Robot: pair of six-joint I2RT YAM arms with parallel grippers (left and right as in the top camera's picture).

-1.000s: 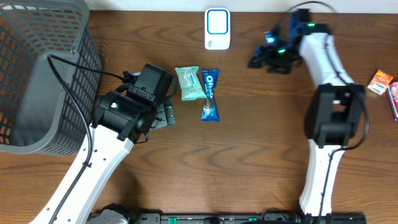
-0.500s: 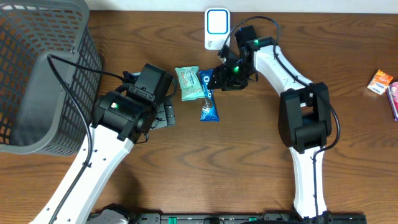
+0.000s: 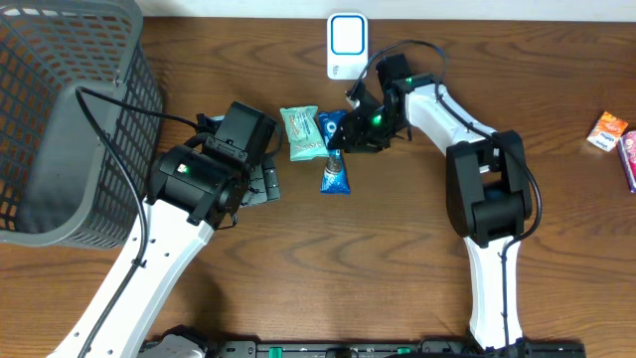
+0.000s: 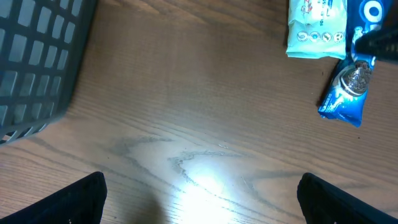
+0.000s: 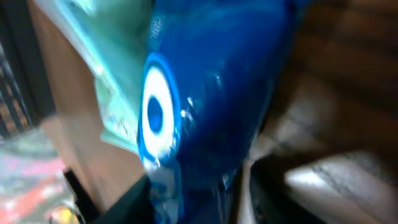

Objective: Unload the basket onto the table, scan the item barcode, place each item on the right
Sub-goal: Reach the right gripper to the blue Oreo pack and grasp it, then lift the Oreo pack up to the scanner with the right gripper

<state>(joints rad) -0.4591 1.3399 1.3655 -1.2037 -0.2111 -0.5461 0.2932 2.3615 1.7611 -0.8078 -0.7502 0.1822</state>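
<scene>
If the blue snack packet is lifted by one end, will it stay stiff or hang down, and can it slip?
The blue packet is a thin glossy wrapper, so it is probably light and may slip in the right claw. Its crimped lower end looks soft, so it could sag if lifted from the top.

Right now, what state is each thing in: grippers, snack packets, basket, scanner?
Blue foil snack packet: lying on the wooden table.
Right gripper: jaws around that packet's middle; grip unclear.
Left gripper: open, empty.
Mint-green snack packet: lying flat, no gripper on it.
Grey mesh basket: upright, nothing visible inside.
White rectangular scanner: nothing held before it.
</scene>
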